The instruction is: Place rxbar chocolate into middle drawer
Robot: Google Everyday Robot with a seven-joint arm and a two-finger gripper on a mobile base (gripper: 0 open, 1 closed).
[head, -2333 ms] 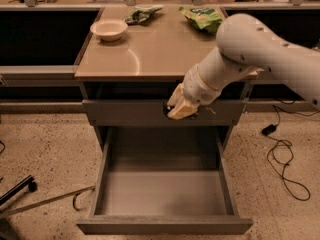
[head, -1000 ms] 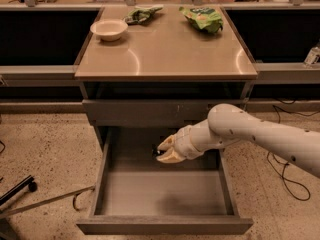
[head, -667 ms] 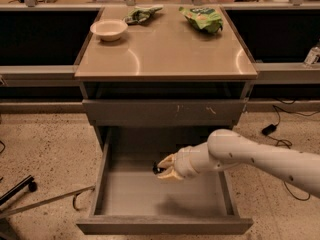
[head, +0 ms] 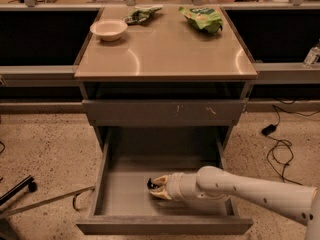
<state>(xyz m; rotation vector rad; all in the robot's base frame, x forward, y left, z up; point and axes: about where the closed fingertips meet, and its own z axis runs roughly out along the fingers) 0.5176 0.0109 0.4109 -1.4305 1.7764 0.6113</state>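
The middle drawer (head: 163,225) is pulled wide open under the table. My gripper (head: 154,187) reaches in from the right and sits low over the drawer floor, near the middle front. It is shut on the rxbar chocolate (head: 149,184), which shows only as a small black piece between the pale fingertips (head: 160,179). The rest of the bar is hidden by the fingers. I cannot tell whether the bar touches the drawer floor.
The shut grey drawer front with pale scratch marks (head: 165,112) is above the open drawer. On the table top (head: 165,54) stand a white bowl (head: 108,29), a dark green packet (head: 142,14) and a bright green bag (head: 202,18). Cables (head: 280,149) lie on the floor at right, a chair leg (head: 20,189) at left.
The arm came down from in front of the upper drawer into the open drawer. The gripper with the bar has sunk lower and moved toward the drawer's front.
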